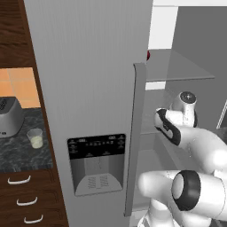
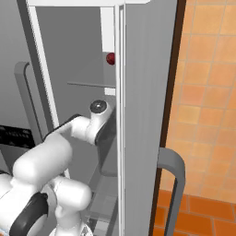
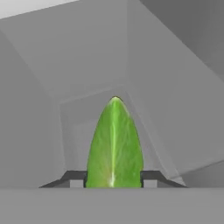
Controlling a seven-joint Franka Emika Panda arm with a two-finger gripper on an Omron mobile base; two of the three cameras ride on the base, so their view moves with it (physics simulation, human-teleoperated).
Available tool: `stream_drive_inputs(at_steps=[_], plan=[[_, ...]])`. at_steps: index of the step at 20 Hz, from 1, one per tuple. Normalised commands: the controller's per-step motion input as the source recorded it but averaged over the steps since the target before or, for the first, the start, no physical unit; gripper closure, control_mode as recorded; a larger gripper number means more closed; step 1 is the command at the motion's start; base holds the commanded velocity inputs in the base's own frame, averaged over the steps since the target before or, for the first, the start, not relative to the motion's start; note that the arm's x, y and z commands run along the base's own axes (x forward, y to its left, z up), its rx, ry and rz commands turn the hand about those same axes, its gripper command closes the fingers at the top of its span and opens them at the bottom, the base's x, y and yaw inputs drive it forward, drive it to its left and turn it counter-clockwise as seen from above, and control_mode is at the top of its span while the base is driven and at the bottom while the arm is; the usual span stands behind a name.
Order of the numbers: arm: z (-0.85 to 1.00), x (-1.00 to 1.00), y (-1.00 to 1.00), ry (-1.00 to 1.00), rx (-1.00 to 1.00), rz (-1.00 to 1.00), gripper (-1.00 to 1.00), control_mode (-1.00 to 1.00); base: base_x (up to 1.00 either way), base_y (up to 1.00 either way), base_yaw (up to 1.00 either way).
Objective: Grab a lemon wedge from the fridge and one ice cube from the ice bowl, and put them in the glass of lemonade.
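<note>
You see the gripper [image 3: 113, 180] pinching the lemon wedge [image 3: 114, 144], one dark fingertip [image 3: 75, 180] pressed against each flank; the wedge points away from the hand, inside the grey interior of the fridge [image 1: 88, 88]. In the base views, the arm reaches through the open doorway below a glass shelf [image 1: 179, 66]; a small dark red fruit [image 2: 110, 58] sits on that shelf. The glass of lemonade [image 1: 35, 138] stands on the dark counter [image 1: 22, 155], near the toaster [image 1: 9, 116].
</note>
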Motion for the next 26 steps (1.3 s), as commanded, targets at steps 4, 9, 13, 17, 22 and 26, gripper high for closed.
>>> stream_drive_inputs(at_steps=[4, 9, 13, 17, 22, 26], plan=[[0.99, -1.00, 0.01, 0.04, -0.01, 0.06, 1.00, -1.00, 0.00, 0.00, 0.00], [1.00, -1.00, 0.06, 0.06, -0.06, 0.06, 1.00, -1.00, 0.00, 0.00, 0.00], [0.98, -1.00, 0.13, 0.02, -0.03, 0.07, 1.00, -1.00, 0.00, 0.00, 0.00], [0.67, -0.99, 0.16, 0.00, 0.00, 0.05, 1.00, -1.00, 0.00, 0.00, 0.00], [0.06, -0.79, 0.05, -0.05, 0.00, 0.03, 1.00, -1.00, 0.00, 0.00, 0.00], [0.00, -0.22, 0.00, 0.00, 0.00, 0.00, 1.00, -1.00, 0.00, 0.00, 0.00]])
